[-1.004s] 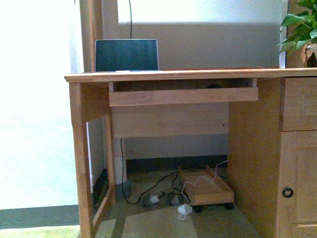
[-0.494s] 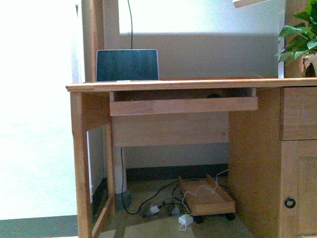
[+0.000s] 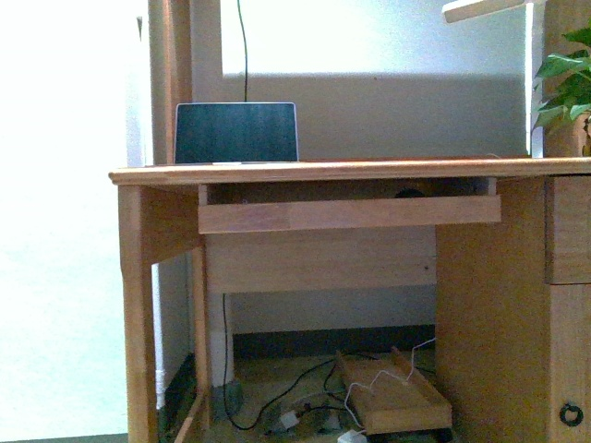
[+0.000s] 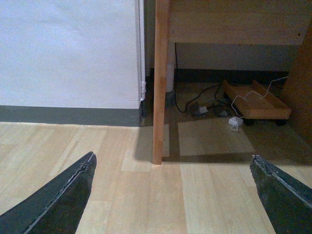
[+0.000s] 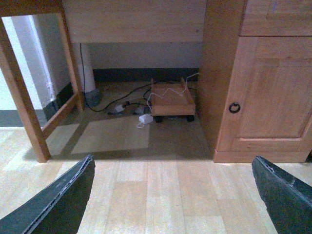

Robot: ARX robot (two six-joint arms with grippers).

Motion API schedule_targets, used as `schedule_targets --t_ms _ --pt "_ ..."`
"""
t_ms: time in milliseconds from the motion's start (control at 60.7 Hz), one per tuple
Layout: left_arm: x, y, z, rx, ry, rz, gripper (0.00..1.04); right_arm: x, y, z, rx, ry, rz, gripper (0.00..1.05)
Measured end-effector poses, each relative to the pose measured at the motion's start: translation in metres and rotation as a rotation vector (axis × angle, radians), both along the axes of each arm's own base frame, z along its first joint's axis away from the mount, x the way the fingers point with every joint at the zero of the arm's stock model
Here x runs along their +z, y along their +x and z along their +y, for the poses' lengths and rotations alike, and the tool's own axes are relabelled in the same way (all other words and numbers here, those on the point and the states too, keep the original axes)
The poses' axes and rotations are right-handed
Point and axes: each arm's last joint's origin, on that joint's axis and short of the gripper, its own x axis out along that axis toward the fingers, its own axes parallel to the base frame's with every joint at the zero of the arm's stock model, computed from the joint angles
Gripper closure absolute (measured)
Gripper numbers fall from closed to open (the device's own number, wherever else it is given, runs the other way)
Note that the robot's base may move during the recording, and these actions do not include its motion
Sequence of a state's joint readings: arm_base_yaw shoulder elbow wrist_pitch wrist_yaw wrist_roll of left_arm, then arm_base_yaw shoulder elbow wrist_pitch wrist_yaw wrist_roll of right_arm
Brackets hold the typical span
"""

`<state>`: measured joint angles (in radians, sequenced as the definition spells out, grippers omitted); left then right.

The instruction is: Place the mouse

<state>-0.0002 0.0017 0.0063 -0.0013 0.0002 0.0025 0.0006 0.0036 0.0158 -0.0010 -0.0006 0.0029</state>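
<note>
In the front view a small dark rounded shape shows in the gap between the desk top and the pull-out shelf. It looks like the mouse, and only its top edge shows. Neither arm is in the front view. My left gripper is open and empty, low over the wooden floor in front of the desk's left leg. My right gripper is open and empty over the floor in front of the desk's knee space. The mouse does not show in either wrist view.
An open laptop stands on the desk at the left and a green plant at the right. Under the desk lie a wheeled wooden tray, cables and a white adapter. A cabinet door closes the right side.
The desk has grown larger and sits lower in the front view, so the camera has come closer and looks higher. The dark shape above the shelf has not moved relative to the desk.
</note>
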Motion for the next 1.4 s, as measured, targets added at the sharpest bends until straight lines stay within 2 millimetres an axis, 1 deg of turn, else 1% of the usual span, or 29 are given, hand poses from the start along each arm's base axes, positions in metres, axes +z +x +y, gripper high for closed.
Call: schedule_targets --t_ms 1400 --pt "0.0 0.0 0.0 0.0 0.0 0.0 0.08 -0.0001 0.0 0.0 0.0 0.0 0.001 0.07"
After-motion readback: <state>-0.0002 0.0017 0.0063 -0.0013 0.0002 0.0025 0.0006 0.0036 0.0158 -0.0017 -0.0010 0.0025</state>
